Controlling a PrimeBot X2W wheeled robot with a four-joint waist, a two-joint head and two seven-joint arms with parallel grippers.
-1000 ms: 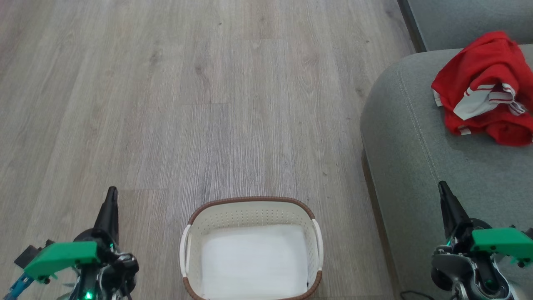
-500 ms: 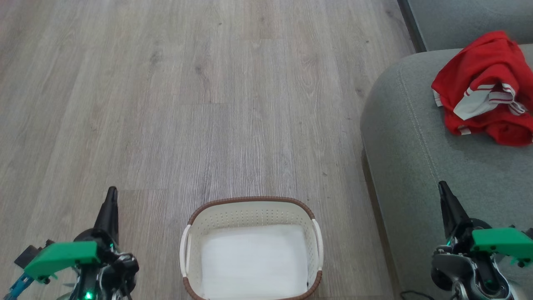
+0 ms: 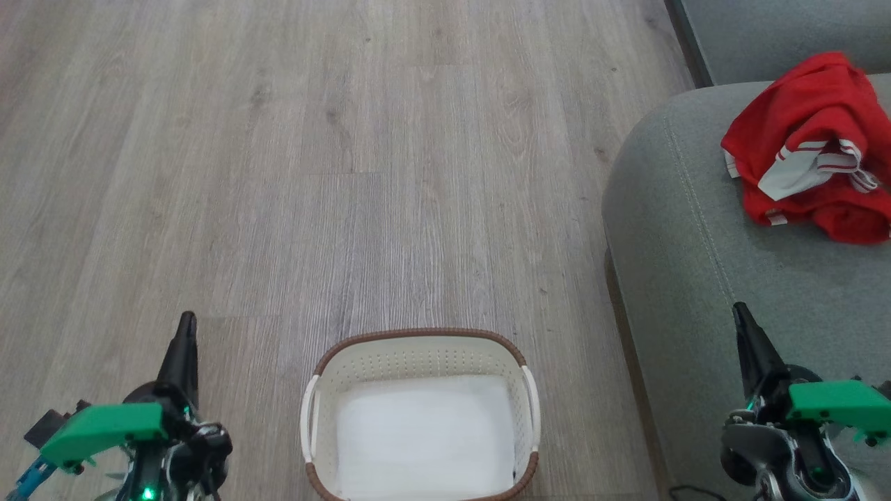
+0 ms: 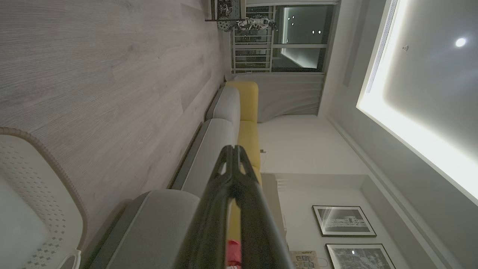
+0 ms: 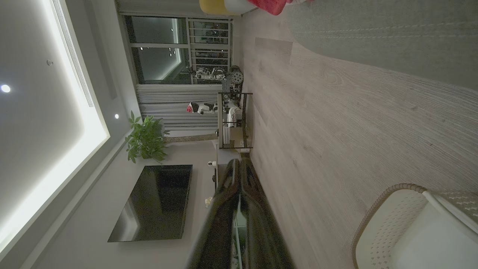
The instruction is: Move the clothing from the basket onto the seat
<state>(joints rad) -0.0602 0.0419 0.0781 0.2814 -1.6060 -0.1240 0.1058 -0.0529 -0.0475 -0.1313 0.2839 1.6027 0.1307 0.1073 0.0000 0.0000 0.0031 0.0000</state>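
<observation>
Head view: I read basket (image 3: 418,335) on floor (image 3: 278,174), white bottom bare, no garment inside. Clothing (image 3: 800,139) lies crumpled on seat (image 3: 696,264), well apart from basket. Left gripper (image 3: 186,319) and right gripper (image 3: 738,309) flank basket, fingers pressed together, holding nothing.

Left wrist view: fingers closed tip to tip, basket wall at lower left.

Right wrist view: fingers closed, empty, basket bottom bare.

My judgement: transfer not yet done, clothing left to move.
</observation>
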